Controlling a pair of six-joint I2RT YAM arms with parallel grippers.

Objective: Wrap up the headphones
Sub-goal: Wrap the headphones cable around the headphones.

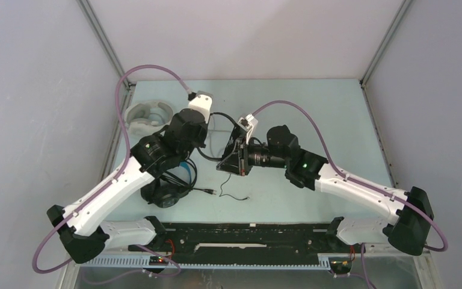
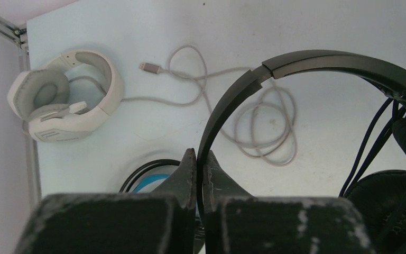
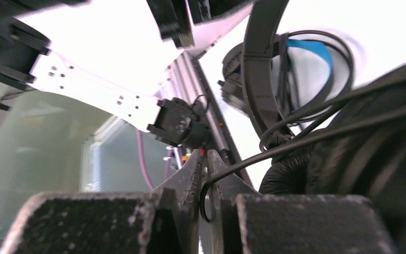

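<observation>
Above the desk's [image 1: 337, 120] middle, left jaws are clamped on the thin black headphones' [image 2: 296, 61] band and right jaws pinch its cord [image 3: 264, 153]: wrapping looks underway. White headphones [image 2: 63, 95] lie at the far-left corner, their grey cable [image 2: 254, 116] sprawled and unwrapped; the blue-banded pair [image 1: 168, 189] waits near the left edge.

White headphones [image 2: 63, 98] have a grey cable [image 2: 264, 121]; thin headphones [image 2: 317, 61] are black; another headband [image 2: 153, 182] is blue.

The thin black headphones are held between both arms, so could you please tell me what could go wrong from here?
1. The right end effector pinches only a thin black cable; pulling could let it slip out.
2. The left end effector grips only the narrow headband, so it may twist loose.
3. The loose grey cable lying nearby could snag.
</observation>
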